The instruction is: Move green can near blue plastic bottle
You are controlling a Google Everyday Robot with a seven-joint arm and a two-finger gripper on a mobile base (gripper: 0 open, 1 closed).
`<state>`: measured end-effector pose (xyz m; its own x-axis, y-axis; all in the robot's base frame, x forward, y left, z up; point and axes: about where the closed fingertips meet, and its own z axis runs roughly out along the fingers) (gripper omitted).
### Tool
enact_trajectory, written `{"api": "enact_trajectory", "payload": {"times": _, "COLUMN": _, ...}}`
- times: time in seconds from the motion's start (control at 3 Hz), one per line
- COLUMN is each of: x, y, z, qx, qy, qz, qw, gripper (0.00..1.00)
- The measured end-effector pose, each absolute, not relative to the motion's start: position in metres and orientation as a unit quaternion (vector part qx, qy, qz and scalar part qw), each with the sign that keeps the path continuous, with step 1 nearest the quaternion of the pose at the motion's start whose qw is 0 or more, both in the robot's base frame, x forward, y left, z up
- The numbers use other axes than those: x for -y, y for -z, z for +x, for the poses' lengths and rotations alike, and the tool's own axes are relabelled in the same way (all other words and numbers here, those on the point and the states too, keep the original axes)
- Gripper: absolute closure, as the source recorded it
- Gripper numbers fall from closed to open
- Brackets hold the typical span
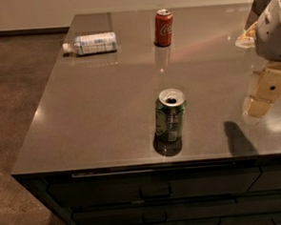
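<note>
The green can (pixel 170 115) stands upright near the front edge of the grey counter (pixel 106 102), its silver top with the pull-tab hole showing. The blue plastic bottle (pixel 91 43) lies on its side at the far left of the counter, white cap pointing left. My gripper (pixel 265 93) hangs over the right side of the counter below the white arm (pixel 274 30), well to the right of the green can and apart from it.
A red cola can (pixel 163 28) stands upright at the back, right of the bottle. A dark box sits at the back right. Drawers (pixel 155 190) run below the front edge. Brown floor lies left.
</note>
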<state>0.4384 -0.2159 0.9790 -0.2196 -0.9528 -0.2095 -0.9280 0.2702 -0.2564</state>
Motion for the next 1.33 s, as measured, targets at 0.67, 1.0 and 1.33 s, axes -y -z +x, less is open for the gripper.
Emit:
{"api": "enact_trajectory", "payload": {"times": 0.67, "x": 0.209, "y": -0.975, "z": 0.447, "qx": -0.771, "qy": 0.024, "qz": -0.612, "qw": 0.176, "gripper": 0.00}}
{"api": "enact_trajectory", "payload": {"times": 1.0, "x": 0.190, "y": -0.967, "z": 0.463, "qx": -0.747, "qy": -0.007, "qz": -0.637, "qw": 0.189, "gripper": 0.00}}
{"api": "enact_trajectory", "payload": {"times": 1.33, "x": 0.180, "y": -0.957, "z": 0.467, "qx": -0.734, "qy": -0.035, "qz": -0.652, "qw": 0.188, "gripper": 0.00}}
